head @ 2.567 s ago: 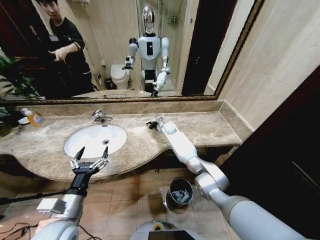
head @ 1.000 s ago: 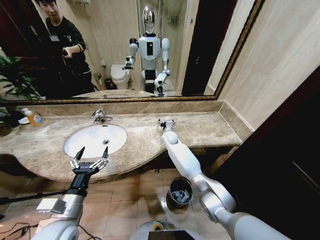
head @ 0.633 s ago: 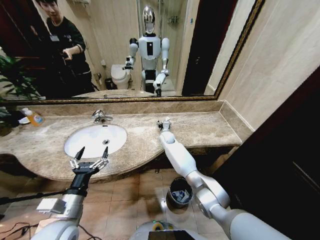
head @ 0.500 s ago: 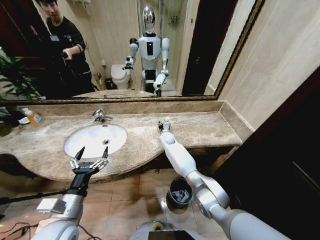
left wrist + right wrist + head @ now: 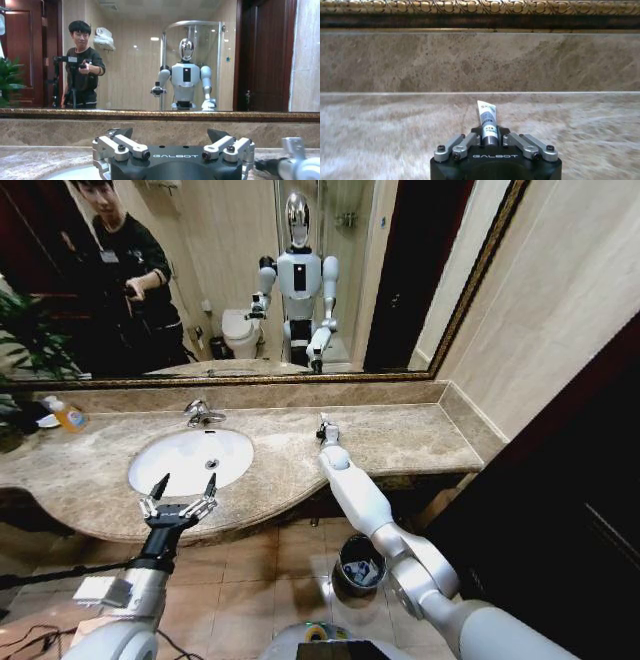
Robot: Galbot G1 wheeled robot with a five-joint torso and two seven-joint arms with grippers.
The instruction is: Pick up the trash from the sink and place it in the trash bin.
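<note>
Pinching a small tube (image 5: 487,120) upright, the right pincer (image 5: 325,429) is down mid-bench; the bin (image 5: 359,564) sits on the floor below. Left pincer (image 5: 179,498) waits spread.

Lower end of the small tube (image 5: 488,122) hidden between right gripper (image 5: 490,143) fingers.

One sink (image 5: 190,460) in the desk (image 5: 400,435), with one faucet (image 5: 200,413). One soap bottle (image 5: 66,416) at the desk's back left edge. One trash bin (image 5: 358,564) on the floor. Two grippers — left gripper (image 5: 183,486), right gripper (image 5: 324,426) — and one small tube (image 5: 487,118) of trash.
</note>
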